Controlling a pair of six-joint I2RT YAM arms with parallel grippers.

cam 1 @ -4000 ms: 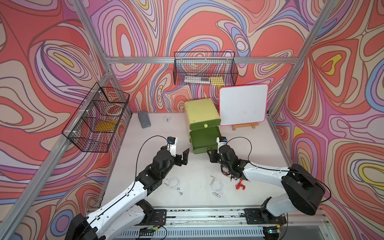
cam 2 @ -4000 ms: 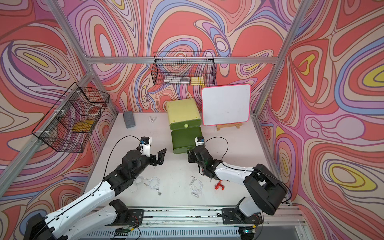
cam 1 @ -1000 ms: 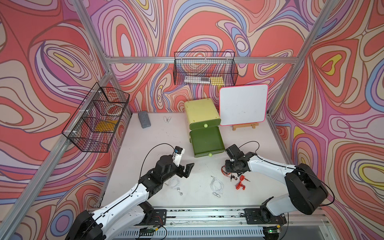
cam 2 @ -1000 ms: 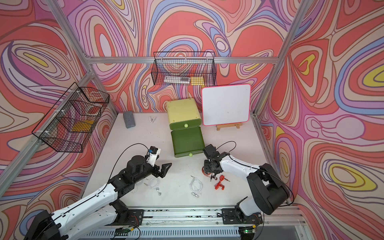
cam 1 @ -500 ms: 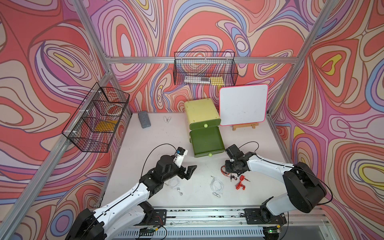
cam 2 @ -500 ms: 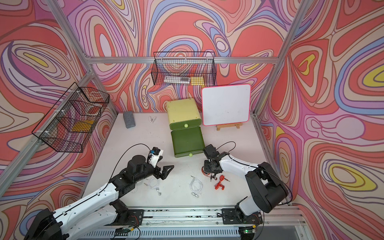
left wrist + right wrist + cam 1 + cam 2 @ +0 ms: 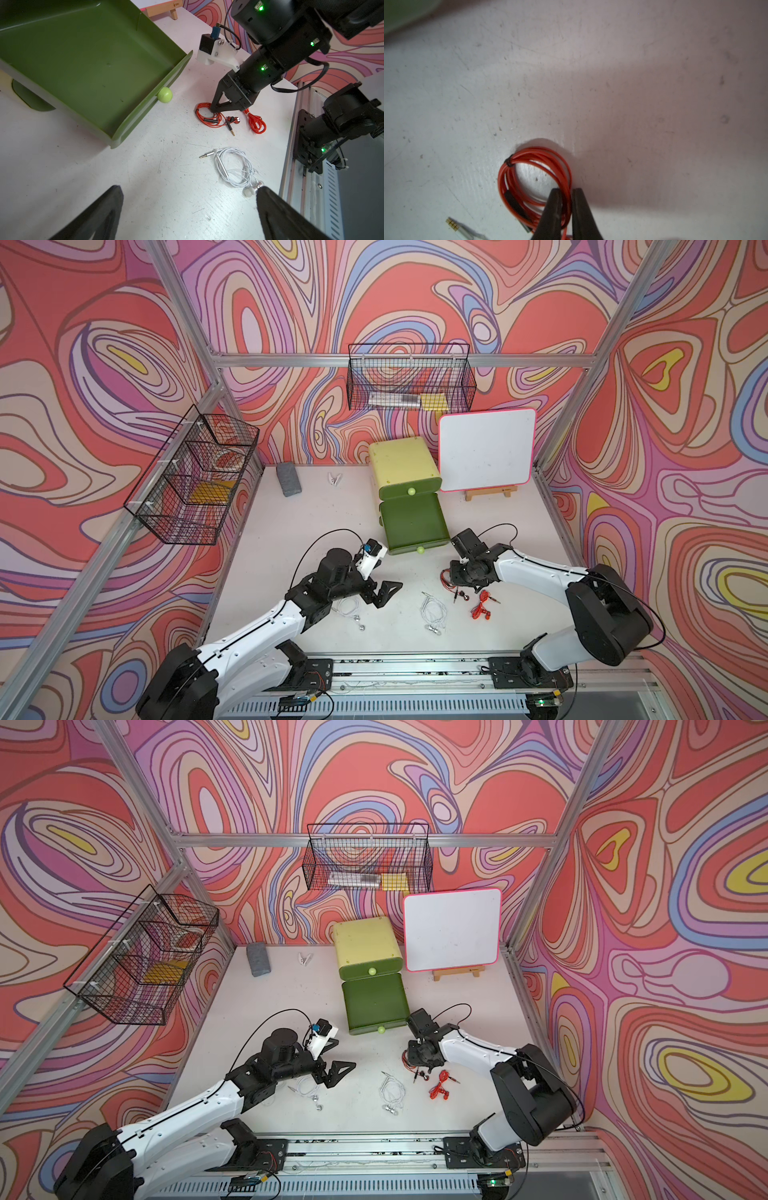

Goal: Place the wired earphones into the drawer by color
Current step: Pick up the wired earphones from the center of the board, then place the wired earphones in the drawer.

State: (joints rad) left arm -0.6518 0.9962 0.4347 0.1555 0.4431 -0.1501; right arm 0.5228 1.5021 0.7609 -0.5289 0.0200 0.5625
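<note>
Narrowed since a second ago, right jaws pinch the red earphones (image 7: 512,202) between them, clearest from the right wrist; left jaws gape, white earphones (image 7: 222,170) just ahead.

The left arm (image 7: 253,628) and the right arm (image 7: 536,572) are made of white shells and black joints. A thin black cable (image 7: 336,530) is looped above each wrist (green lights (image 7: 262,68) are lit on the right one).
</note>
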